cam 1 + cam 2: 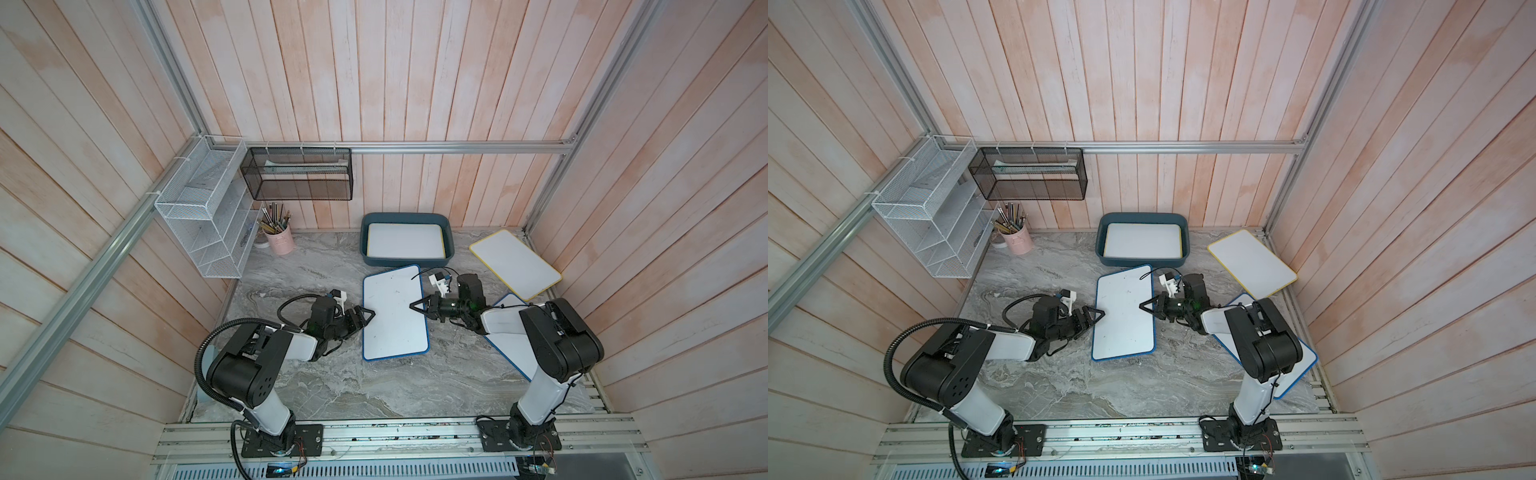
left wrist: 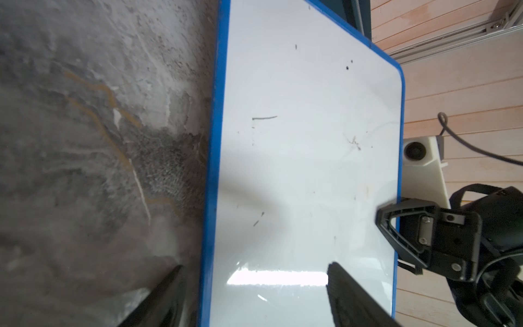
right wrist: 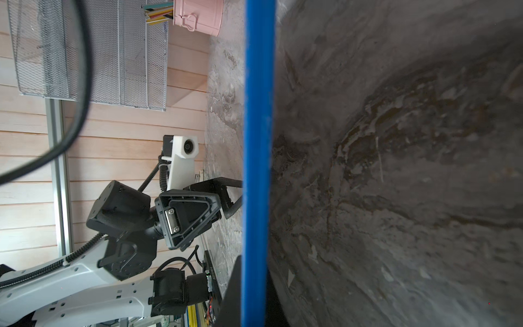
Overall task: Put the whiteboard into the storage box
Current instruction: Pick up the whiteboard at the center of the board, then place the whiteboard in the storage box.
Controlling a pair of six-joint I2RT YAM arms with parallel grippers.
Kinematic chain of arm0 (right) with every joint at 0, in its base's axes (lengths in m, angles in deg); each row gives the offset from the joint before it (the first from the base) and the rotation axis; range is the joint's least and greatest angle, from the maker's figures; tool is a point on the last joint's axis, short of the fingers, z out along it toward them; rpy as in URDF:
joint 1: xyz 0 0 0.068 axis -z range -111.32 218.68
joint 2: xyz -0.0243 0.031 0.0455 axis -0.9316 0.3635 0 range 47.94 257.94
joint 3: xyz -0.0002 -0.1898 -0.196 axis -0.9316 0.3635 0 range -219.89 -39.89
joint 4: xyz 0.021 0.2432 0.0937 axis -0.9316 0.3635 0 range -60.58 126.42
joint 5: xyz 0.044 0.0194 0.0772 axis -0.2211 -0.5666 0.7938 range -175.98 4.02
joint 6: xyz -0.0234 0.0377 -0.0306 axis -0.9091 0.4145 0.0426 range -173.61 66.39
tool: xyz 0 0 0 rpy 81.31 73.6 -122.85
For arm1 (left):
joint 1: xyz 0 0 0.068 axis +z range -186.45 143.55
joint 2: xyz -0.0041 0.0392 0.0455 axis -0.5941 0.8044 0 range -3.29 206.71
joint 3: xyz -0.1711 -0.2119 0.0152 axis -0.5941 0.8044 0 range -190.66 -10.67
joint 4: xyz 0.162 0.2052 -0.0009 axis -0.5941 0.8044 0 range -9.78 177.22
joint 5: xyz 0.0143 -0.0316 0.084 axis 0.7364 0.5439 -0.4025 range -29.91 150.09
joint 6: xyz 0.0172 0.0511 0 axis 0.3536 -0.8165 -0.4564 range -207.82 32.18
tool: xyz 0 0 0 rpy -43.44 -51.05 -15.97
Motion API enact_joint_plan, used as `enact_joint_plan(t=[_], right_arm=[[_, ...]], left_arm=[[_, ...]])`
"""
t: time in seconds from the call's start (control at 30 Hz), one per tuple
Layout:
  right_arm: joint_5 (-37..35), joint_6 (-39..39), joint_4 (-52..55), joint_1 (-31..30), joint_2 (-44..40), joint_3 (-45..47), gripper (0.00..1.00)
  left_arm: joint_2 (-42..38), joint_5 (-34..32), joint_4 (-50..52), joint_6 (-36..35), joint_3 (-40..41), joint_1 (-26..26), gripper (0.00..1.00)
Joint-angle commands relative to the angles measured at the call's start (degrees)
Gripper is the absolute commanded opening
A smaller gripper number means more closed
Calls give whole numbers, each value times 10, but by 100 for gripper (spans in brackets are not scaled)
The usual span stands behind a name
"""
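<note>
A blue-rimmed whiteboard [image 1: 395,328] [image 1: 1123,328] [image 2: 305,141] is in the middle of the marble table, just in front of the dark teal storage box [image 1: 409,262] [image 1: 1144,261]. A white board with a yellow rim lies inside the box. My left gripper [image 1: 372,312] [image 1: 1100,311] [image 2: 254,288] is open and straddles the whiteboard's left edge, one finger over the white face and one outside the rim. My right gripper [image 1: 413,306] [image 1: 1142,305] [image 3: 253,291] is shut on the opposite blue rim [image 3: 259,141], seen edge-on in the right wrist view.
A yellow-rimmed whiteboard [image 1: 515,264] lies at the back right, and another blue-rimmed one [image 1: 515,349] sits under the right arm. A pink pen cup [image 1: 280,243], a white wire basket [image 1: 203,224] and a black mesh rack [image 1: 299,174] are at the back left.
</note>
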Motion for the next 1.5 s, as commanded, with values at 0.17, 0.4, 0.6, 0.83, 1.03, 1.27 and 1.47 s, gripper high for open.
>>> enact_joint_plan(t=[0.17, 0.4, 0.6, 0.83, 1.03, 1.27, 1.47], right_arm=[[31, -32, 21, 9, -28, -24, 0], [46, -29, 34, 27, -48, -28, 0], [45, -40, 73, 35, -89, -47, 0], [56, -19, 71, 55, -117, -80, 0], [36, 32, 2, 82, -132, -81, 0], [1, 74, -55, 116, -133, -77, 0], [-23, 80, -78, 147, -128, -74, 0]], left_arm=[[21, -13, 114, -2, 26, -7, 80], [-15, -25, 95, 4, 34, -6, 80], [-70, -60, 105, -14, 29, -5, 80], [-129, -80, 98, -28, 31, -3, 80], [-145, -69, 97, -38, 18, 3, 81], [-165, -68, 88, -45, 17, 5, 81], [-164, -41, 64, -61, 9, 10, 81]])
